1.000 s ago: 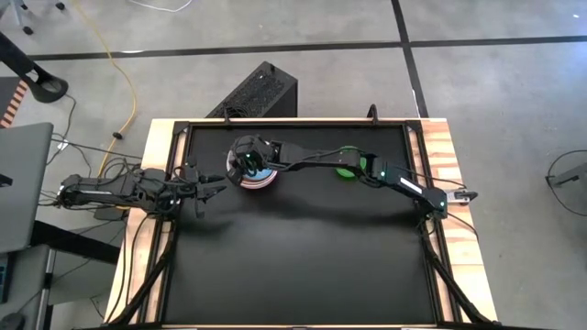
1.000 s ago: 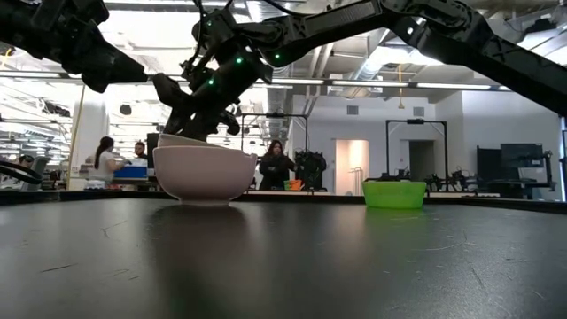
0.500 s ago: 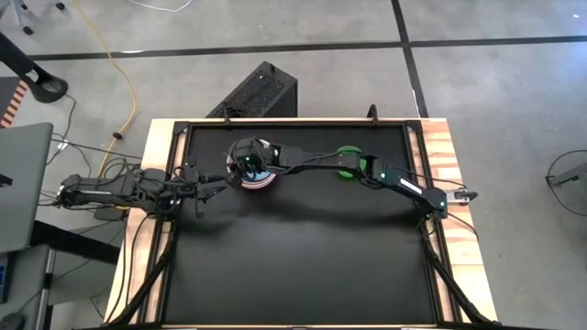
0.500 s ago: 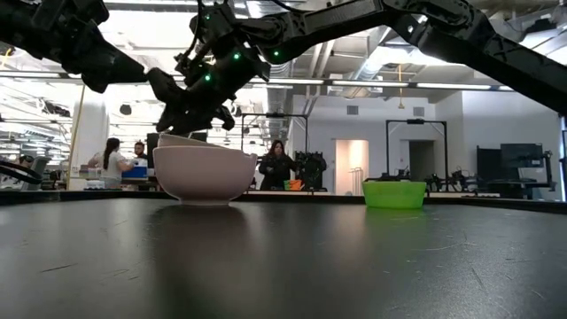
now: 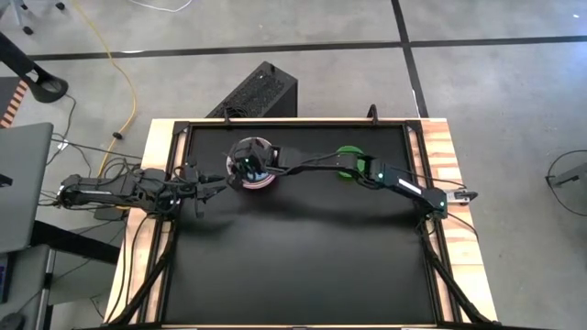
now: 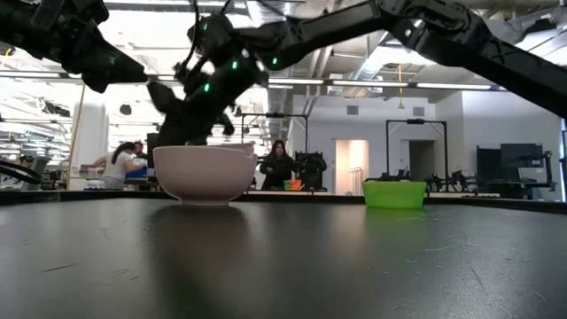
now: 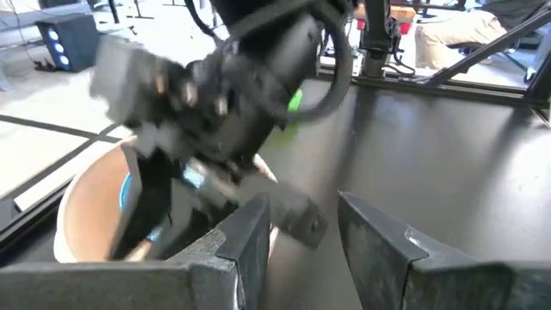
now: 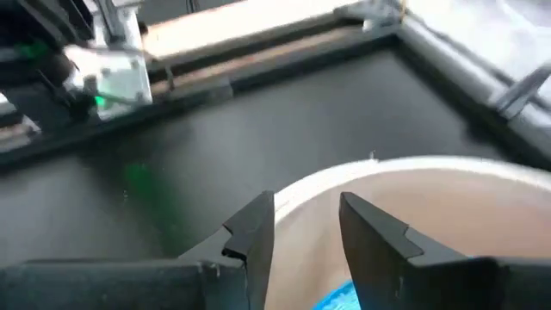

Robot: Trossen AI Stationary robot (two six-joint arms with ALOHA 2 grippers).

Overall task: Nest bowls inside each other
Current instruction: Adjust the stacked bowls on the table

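right jaws (image 8: 306, 228): parted with a narrow gap, hanging over the rim of the stack of bowls, nothing pinched between them; in the high view they sit right above the stack (image 5: 248, 165).
stack of bowls (image 6: 204, 173): directly under the right jaws; the outer bowl is pale pink, round, smooth plastic with a small foot, standing upright on the desk.
inside the stack: a cream bowl (image 7: 95, 198) with a thin pale rim lies within, and a light blue bowl (image 8: 340, 299) shows low down in it, just below the right jaws.
how many in the stack: three colours can be told apart; whether more lie nested there cannot be told.
green bowl (image 6: 394, 193): one, bright green, small, round, with a shiny plastic wall; it stands alone on the desk well apart from the right jaws, beneath the right arm's forearm in the high view (image 5: 347, 163).
left jaws (image 7: 301, 232): open and empty, held just beside the stack on the side away from the green bowl, pointing at it; in the high view they are at the desk's edge (image 5: 215, 188).
desk (image 5: 303, 247): flat matte black top, faintly scuffed, with a pale wooden border.
room behind: people stand far beyond the desk in the low view.
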